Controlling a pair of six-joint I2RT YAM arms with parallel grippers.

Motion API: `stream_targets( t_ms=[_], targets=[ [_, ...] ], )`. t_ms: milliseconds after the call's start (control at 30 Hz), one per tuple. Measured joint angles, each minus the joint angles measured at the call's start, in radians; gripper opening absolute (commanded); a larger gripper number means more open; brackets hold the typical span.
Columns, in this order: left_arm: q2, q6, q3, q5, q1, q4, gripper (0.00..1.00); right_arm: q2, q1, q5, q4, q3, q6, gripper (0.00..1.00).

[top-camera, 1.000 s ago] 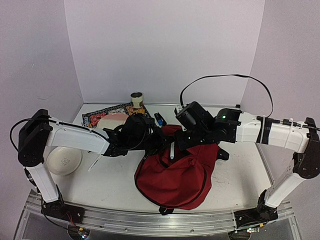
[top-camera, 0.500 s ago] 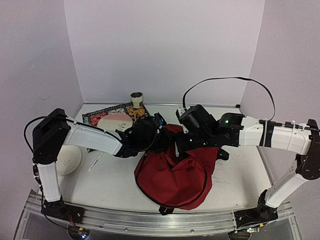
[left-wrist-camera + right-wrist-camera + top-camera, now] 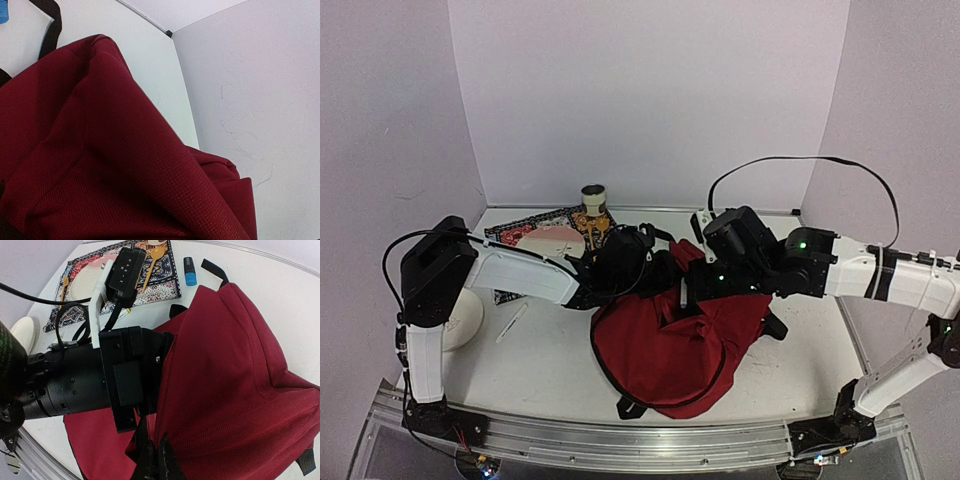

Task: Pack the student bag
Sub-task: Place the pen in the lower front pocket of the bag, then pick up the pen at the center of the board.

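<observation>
— Pale lilac walls closed in the white tabletop (image 3: 550, 370) on three sides, and the student bag (image 3: 670, 340) sat slumped in the middle of it, between the two arms. Why was its far end hauled up into a peak?

— Both arms had it by the cloth there. The right gripper (image 3: 152, 462) had its fingers pressed together on a fold of the red fabric, low in its own camera's view. I took that as a lift, to raise one lip of the mouth.

— And the left gripper (image 3: 668, 272)?

— Right up against the same ridge from the other side. Its fingertips were buried behind the fabric, so I couldn't see them; its own camera showed red cloth and little else. From how the cloth rose to it, I judged it nearly closed and nipping the bag too.

— So two pinches, side by side?

— Close together, yes. My guess was they meant to draw apart and open the mouth, since a soft bag won't hold itself open.

— Was anything in it?

— Couldn't tell; the inside was hidden. The things to pack lay at the far left: a plate (image 3: 548, 242) on a patterned placemat (image 3: 520, 232), an orange spoon (image 3: 152, 260) beside it, a cup (image 3: 594, 198) behind, a blue tube (image 3: 190, 271) just off the bag's strap, a pen (image 3: 512, 323) and a white bowl (image 3: 460, 318) by the left arm.

— Any risk?

— Thin fabric could slip from a pinch that shallow.
</observation>
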Motion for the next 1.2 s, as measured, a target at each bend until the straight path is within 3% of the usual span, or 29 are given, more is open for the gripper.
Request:
stream_targets(
  t_ms=[233,467,567,767,933,1000,1200],
  targets=[
    [0.015,0.003,0.007,0.026,0.0,-0.001,0.31,-0.01,0.002,0.001,0.007,-0.015,0.018,0.0],
    [0.007,0.007,-0.021,0.027,0.0,0.001,0.37,0.006,0.012,0.044,0.015,-0.016,0.014,0.0],
    [-0.026,0.012,-0.064,0.026,0.001,0.0,0.42,0.01,0.021,0.06,0.017,-0.02,0.014,0.0],
    [-0.159,0.041,-0.17,0.034,0.016,-0.019,0.6,0.011,0.029,0.09,0.023,-0.037,0.013,0.0],
    [-0.284,0.096,-0.222,0.029,0.025,-0.101,0.79,0.026,0.029,0.097,0.029,-0.041,0.013,0.0],
    [-0.33,0.127,-0.229,0.008,0.027,-0.167,0.93,0.038,0.029,0.097,0.031,-0.041,0.013,0.0],
    [-0.401,0.25,-0.234,-0.066,0.058,-0.373,0.94,0.051,0.029,0.097,0.031,-0.041,0.011,0.0]
  ],
)
